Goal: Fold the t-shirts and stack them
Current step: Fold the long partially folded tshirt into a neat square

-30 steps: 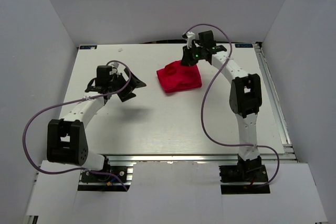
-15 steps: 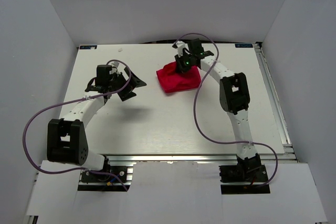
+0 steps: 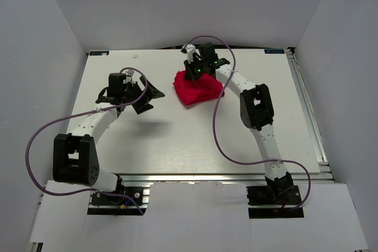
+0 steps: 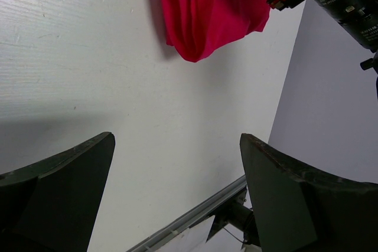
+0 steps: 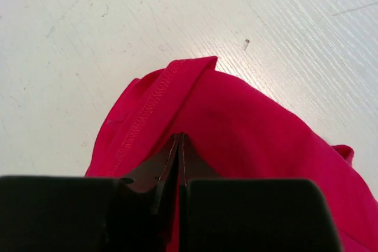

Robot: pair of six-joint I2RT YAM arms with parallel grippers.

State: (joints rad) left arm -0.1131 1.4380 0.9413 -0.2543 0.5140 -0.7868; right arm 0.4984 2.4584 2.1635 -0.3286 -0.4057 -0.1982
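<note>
Top view: the red t-shirt (image 3: 201, 88) is lying in a bunched, rumpled heap on the white table (image 3: 177, 140). It is sitting toward the far side, a little right of centre, and it is not spread flat.

Right arm: it is reaching forward and bending left across the table, and the right hand (image 3: 191, 77) is sitting on the heap's far-left edge. A green light is glowing on the wrist. In the right wrist view the two fingers are pressing together with a fold of red fabric pinched between them. The cloth is rising in a peak to the fingertips. A stitched hem is running along the left side of that peak, and bare table is showing beyond it.

Left arm: it is curling over the left half of the table. The left hand (image 3: 152, 100) is pointing toward the t-shirt with its fingers (image 4: 71, 169) spread wide apart and holding nothing. It is hanging above the table and throwing a shadow on it, with a strip of bare table lying between it and the cloth. In the left wrist view one rounded corner of the t-shirt is showing at the top, with part of the right arm's dark body beside it.

Purple cables (image 3: 215, 128) are looping off both arms. Pale walls (image 3: 177, 10) are enclosing the table on three sides.
</note>
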